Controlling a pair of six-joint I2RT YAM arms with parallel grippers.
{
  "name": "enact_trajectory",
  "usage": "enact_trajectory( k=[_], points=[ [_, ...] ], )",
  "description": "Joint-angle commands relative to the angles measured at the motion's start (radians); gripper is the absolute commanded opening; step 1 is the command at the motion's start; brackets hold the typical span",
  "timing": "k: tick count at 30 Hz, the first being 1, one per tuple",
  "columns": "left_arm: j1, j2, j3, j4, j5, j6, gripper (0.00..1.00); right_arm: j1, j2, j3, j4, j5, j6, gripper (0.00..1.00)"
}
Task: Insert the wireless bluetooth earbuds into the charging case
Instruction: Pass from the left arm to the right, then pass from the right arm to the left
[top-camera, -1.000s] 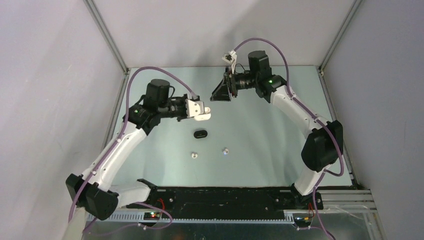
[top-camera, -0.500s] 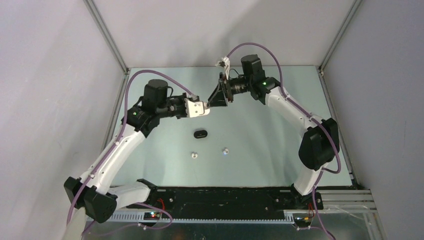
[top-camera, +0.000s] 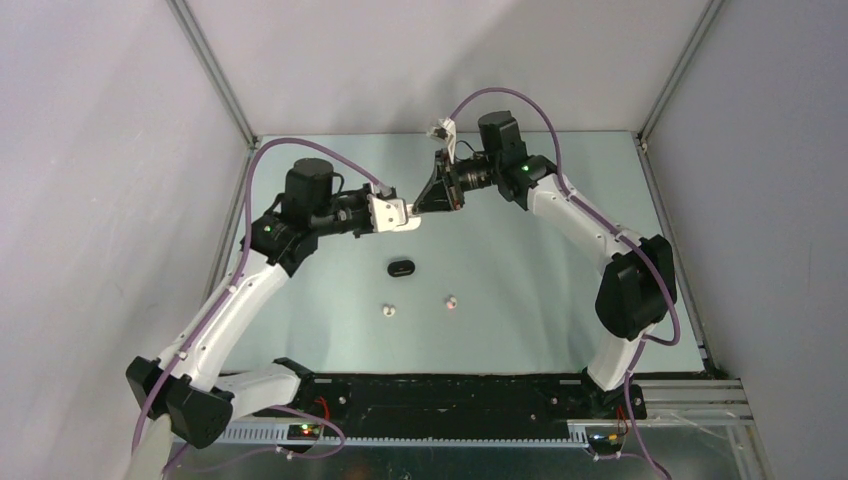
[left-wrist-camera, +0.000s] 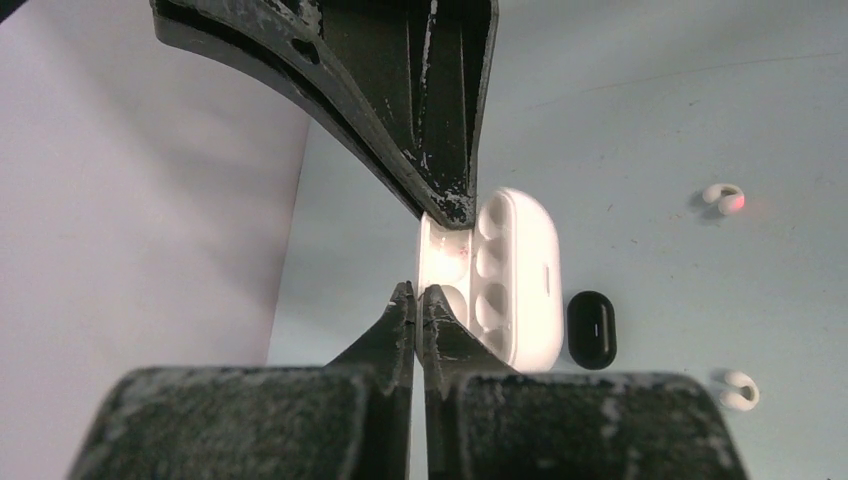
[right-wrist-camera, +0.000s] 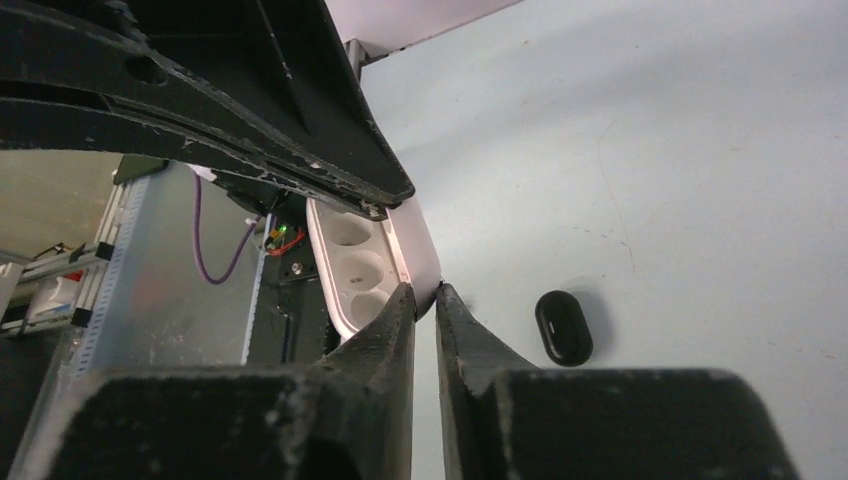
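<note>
Beneath the left wrist camera, the open white case (left-wrist-camera: 520, 280) is being gripped by the edge of one half between the closed left fingers (left-wrist-camera: 385, 335), while the right fingers (left-wrist-camera: 440, 150) are being pressed onto that same half from above. Beyond it, the black case (left-wrist-camera: 592, 328) is lying on the tabletop (left-wrist-camera: 680, 280), with one white earbud (left-wrist-camera: 723, 197) and another (left-wrist-camera: 740, 390) lying apart from it. At the right wrist, the right fingers are being shown nearly closed, pinching the white case's edge. From the top, the white case is being held aloft between both arms, behind the black case and both earbuds, which are lying outside either case.
</note>
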Motion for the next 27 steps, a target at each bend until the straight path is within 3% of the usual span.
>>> enact_trajectory(
  k=[1, 8, 13, 14, 17, 19, 21, 27],
  points=[
    [-0.009, -0.031, -0.004, 0.077, 0.027, -0.041, 0.00, 0.011, 0.006, 0.035, 0.023, -0.051, -0.034, 0.11],
    [-0.010, -0.029, -0.012, 0.087, 0.023, -0.059, 0.00, 0.023, 0.010, 0.051, 0.014, -0.066, -0.087, 0.00],
    [-0.010, -0.015, -0.003, 0.091, -0.014, -0.124, 0.02, 0.026, -0.011, 0.047, -0.024, -0.010, -0.186, 0.00],
    [-0.009, -0.009, 0.011, 0.091, -0.041, -0.151, 0.07, 0.026, -0.023, 0.044, -0.031, 0.025, -0.205, 0.00],
    [0.011, 0.008, 0.047, 0.091, -0.070, -0.321, 0.40, 0.028, -0.060, 0.013, -0.060, 0.102, -0.353, 0.00],
    [0.050, 0.020, 0.074, 0.090, -0.033, -0.468, 0.55, 0.031, -0.099, -0.035, -0.031, 0.158, -0.432, 0.00],
    [0.107, 0.045, 0.106, 0.086, 0.052, -0.645, 0.61, 0.036, -0.140, -0.095, 0.015, 0.207, -0.507, 0.00],
    [0.226, 0.193, 0.182, 0.045, 0.412, -1.000, 0.64, 0.066, -0.250, -0.250, 0.162, 0.333, -0.716, 0.00]
  ],
)
